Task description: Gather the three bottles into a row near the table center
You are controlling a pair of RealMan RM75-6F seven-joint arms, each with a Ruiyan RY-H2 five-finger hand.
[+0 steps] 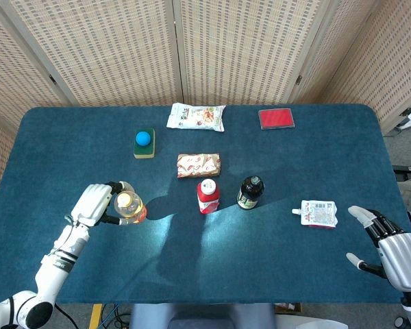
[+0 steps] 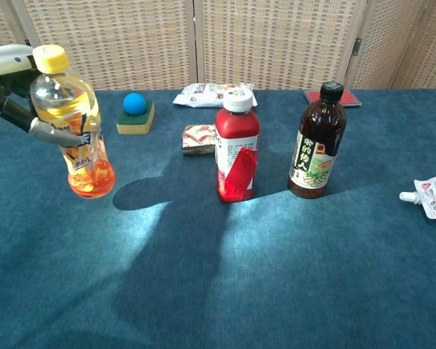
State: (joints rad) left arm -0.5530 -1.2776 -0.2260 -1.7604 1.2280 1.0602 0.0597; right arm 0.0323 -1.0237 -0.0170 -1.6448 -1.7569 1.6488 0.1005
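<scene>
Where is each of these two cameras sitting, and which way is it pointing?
Head view: high above the near edge, looking steeply down on the whole table; it shows the left hand gripping the orange bottle and the right hand, holding nothing.
Chest view: lower, somewhat above the table, looking down at a slant across it toward the wicker screens; only the left hand shows.
Both share the orange bottle, red bottle, dark bottle and blue ball.

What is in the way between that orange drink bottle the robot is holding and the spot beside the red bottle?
Nothing visible. The left hand holds the orange drink bottle, and only bare table lies between it and the red bottle. The snack packet and the sponge with the ball sit farther back, off that path.
</scene>
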